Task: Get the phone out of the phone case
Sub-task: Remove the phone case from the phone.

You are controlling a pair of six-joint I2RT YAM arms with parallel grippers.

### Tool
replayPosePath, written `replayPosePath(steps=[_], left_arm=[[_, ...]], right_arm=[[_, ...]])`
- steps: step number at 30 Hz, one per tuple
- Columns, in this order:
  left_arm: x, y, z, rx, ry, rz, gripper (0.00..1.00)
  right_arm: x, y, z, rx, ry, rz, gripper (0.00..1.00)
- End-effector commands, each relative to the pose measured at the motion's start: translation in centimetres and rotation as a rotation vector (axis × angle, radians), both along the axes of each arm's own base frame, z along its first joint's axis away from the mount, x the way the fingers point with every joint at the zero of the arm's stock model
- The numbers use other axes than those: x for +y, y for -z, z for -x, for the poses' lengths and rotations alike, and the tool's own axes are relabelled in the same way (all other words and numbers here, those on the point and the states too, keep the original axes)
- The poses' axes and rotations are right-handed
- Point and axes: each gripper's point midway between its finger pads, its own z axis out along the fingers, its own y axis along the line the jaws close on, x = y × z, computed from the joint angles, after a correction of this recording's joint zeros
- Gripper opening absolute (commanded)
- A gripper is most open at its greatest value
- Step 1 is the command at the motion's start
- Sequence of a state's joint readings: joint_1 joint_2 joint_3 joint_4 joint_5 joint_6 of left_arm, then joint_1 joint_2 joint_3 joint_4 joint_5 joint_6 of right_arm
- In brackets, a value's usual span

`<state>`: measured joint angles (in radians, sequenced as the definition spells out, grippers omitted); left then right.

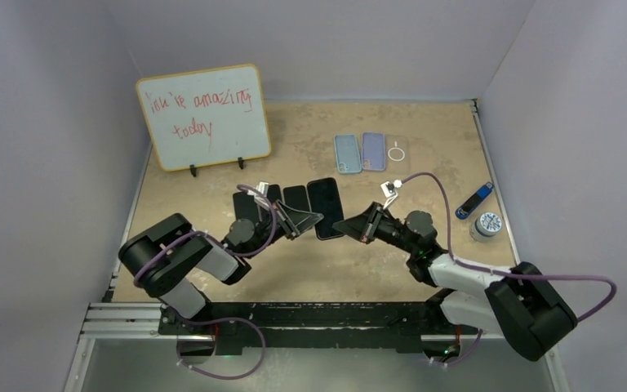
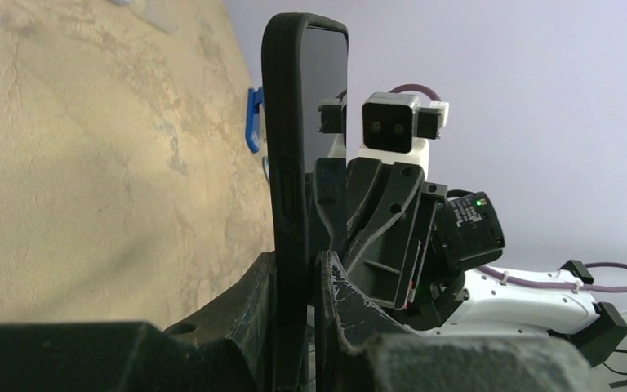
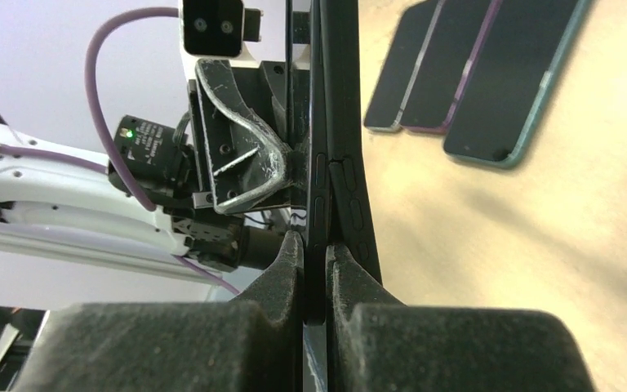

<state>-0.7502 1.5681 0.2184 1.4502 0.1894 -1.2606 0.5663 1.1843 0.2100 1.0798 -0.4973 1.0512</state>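
Observation:
A black phone in a black phone case (image 1: 325, 208) hangs flat above the table between both arms. In the right wrist view the phone (image 3: 317, 163) is a thin dark slab pinched by my right gripper (image 3: 314, 245), which is shut on its end. The case (image 3: 347, 122), with its raised side buttons, splays away from the phone toward the table. In the left wrist view my left gripper (image 2: 298, 261) is shut on the opposite end, gripping the case (image 2: 290, 163) with the phone's glass inside it. From above, the left gripper (image 1: 309, 219) and right gripper (image 1: 343, 225) face each other.
Three bare phones (image 1: 295, 198) lie on the table behind the left gripper. Two coloured cases (image 1: 347, 153) and a clear one (image 1: 397, 152) lie at the back. A whiteboard (image 1: 204, 117) stands back left. A blue object (image 1: 473, 200) and a round tin (image 1: 486, 225) sit at the right.

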Motion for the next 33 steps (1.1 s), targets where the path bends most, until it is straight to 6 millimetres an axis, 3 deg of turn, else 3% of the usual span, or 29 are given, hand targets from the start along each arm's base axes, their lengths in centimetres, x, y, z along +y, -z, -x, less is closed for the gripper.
replayPosePath(steps=[1, 8, 12, 18, 25, 33], left_arm=[[-4.2, 0.7, 4.5, -0.031, 0.246, -0.023, 0.05], [-5.4, 5.1, 4.2, 0.086, 0.247, -0.117, 0.33], [-5.6, 6.7, 4.3, 0.127, 0.246, -0.162, 0.47], [-5.0, 8.4, 3.8, 0.162, 0.199, -0.275, 0.57], [-3.7, 8.1, 2.8, 0.082, 0.116, -0.428, 0.62], [-2.3, 6.9, 2.7, -0.028, 0.049, -0.522, 0.61]], right_arm=[[-0.1, -0.8, 1.1, -0.106, -0.024, 0.057, 0.00], [-3.1, 4.4, 1.7, -0.008, 0.049, 0.327, 0.00], [-4.4, 6.8, 2.5, 0.057, 0.058, 0.427, 0.00], [-5.5, 9.1, 2.8, 0.108, 0.060, 0.535, 0.00], [-4.4, 7.9, 2.3, 0.143, 0.072, 0.458, 0.00], [-3.1, 4.0, 0.6, 0.197, 0.151, 0.212, 0.00]])
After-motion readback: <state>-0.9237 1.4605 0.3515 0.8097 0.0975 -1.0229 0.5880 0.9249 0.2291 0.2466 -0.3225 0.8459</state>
